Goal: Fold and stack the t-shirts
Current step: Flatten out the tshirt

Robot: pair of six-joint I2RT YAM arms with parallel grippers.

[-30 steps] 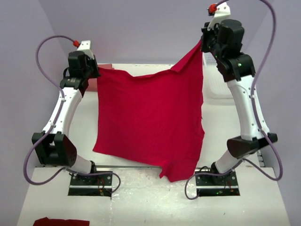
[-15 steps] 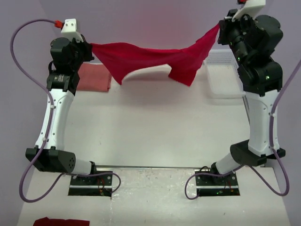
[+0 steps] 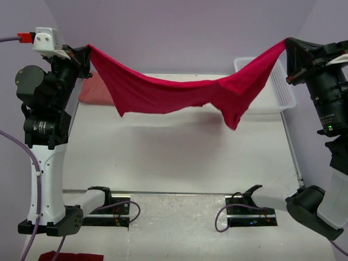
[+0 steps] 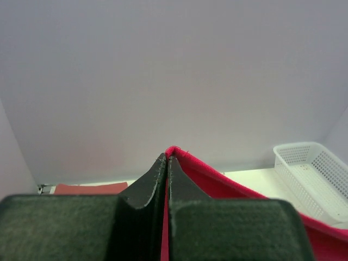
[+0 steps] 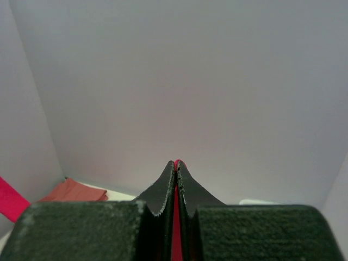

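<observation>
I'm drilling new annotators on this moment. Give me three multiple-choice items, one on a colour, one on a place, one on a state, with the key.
1. What colour is the lattice basket?
A) black
B) white
C) blue

2. Where does the salmon t-shirt lie?
A) at the far left of the table
B) in the basket
C) between the arm bases

3. How is the bright red t-shirt?
A) folded flat on the table
B) bunched in the basket
C) hanging in the air between the left gripper and the right gripper

Key:
1 B, its lattice wall is white.
2 A, the top view shows it folded at the far left edge.
3 C, each gripper is shut on an end of the cloth, which sags in the middle.
</observation>
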